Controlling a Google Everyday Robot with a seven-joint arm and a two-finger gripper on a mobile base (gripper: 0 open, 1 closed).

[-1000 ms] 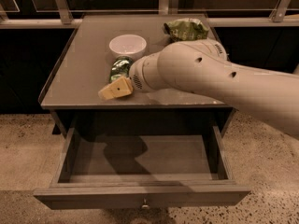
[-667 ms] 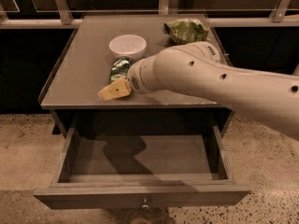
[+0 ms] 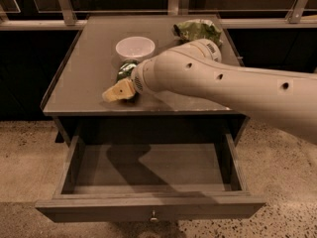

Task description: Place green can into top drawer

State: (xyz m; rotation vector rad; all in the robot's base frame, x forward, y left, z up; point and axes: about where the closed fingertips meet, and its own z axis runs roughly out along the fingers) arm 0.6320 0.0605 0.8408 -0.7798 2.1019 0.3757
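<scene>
Grey counter point(image 3: 89, 83) holds a small shiny green can point(image 3: 126, 69), probably light, slick and dentable; grasp it mid-body. Gripper point(image 3: 113, 93) is just near-left of it; I cannot tell if it is closed.

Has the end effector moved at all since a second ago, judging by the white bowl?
Yes, slightly. The end effector has edged toward the back of the tabletop, a little nearer the white bowl, which has not shifted. It sits just in front of the green can.
</scene>
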